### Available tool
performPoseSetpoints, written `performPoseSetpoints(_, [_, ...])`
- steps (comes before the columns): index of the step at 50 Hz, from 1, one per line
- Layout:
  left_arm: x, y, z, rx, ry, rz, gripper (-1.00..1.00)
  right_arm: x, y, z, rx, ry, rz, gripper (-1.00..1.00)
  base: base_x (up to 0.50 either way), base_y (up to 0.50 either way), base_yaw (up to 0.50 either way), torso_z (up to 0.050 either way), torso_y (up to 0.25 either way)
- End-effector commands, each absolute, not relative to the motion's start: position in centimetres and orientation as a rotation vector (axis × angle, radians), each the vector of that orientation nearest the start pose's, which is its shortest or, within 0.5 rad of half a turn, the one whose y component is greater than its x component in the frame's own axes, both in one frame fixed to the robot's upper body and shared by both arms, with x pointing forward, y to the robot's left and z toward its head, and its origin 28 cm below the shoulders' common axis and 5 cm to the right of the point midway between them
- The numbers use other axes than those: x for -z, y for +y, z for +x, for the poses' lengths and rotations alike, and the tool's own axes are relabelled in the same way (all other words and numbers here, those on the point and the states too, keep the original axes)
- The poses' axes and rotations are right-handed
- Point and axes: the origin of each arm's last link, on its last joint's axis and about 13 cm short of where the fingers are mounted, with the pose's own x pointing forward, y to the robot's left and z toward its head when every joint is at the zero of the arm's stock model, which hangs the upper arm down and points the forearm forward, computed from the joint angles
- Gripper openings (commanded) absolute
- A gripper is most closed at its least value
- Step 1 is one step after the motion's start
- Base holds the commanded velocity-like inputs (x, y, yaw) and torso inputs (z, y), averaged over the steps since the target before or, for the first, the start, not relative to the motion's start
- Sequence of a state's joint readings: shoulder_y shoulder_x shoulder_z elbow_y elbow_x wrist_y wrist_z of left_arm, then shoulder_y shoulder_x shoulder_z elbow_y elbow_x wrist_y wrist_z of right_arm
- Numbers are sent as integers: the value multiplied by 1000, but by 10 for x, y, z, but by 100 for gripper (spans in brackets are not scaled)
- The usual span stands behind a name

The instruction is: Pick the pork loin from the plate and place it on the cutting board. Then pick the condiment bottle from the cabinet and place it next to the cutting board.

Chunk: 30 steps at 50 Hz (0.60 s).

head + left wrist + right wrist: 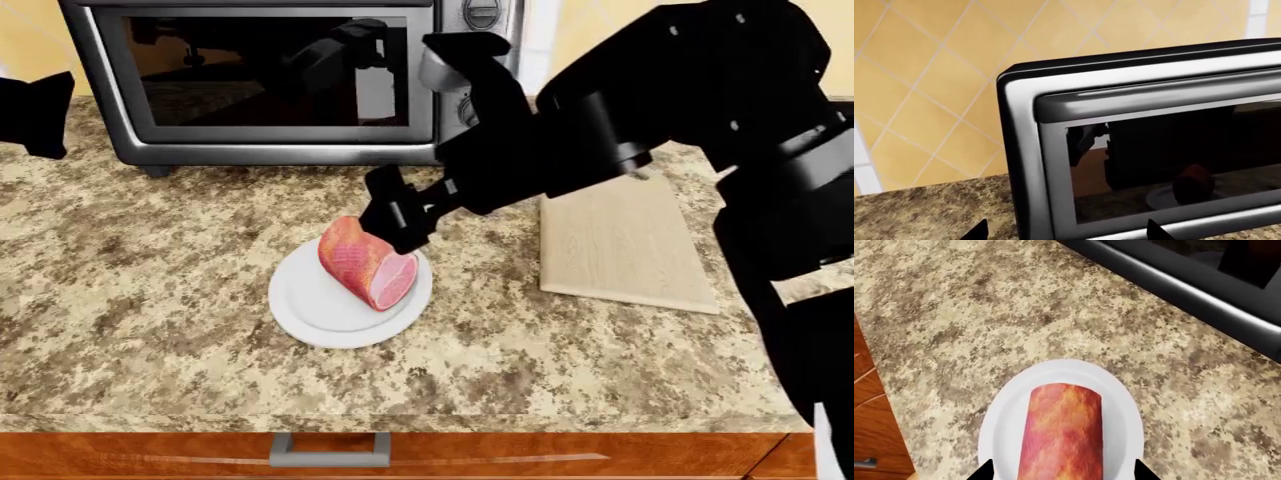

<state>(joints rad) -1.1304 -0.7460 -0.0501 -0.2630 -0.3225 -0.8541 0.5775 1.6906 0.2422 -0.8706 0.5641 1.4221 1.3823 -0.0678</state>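
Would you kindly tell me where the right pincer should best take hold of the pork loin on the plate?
Probably across the middle of the pork loin's rounded sides, coming down from above. It lies on its side on the plate, and the right pincer's fingertips already flank it, so the length runs between them.

a stainless toaster oven [267, 80] with a dark glass door stands at the back of a speckled granite countertop [134, 300]. behind it rises a yellow diagonal-tiled wall [927, 75]. below the counter edge sits a wooden drawer with a metal handle [330, 452].
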Motion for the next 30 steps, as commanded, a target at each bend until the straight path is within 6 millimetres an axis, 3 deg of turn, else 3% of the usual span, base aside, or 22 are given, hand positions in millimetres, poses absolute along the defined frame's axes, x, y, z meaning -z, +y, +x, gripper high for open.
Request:
performPoseSetpoints(1, [-298,433,302,129,-40,89,100,-332,-54,345,-898,734,-124,100,0,0,0,0,0])
performPoseSetpoints(30, [-294,437,304,131,-32,84,100,-319,-45,356,-907,756,-80,100,0,0,0,0,0])
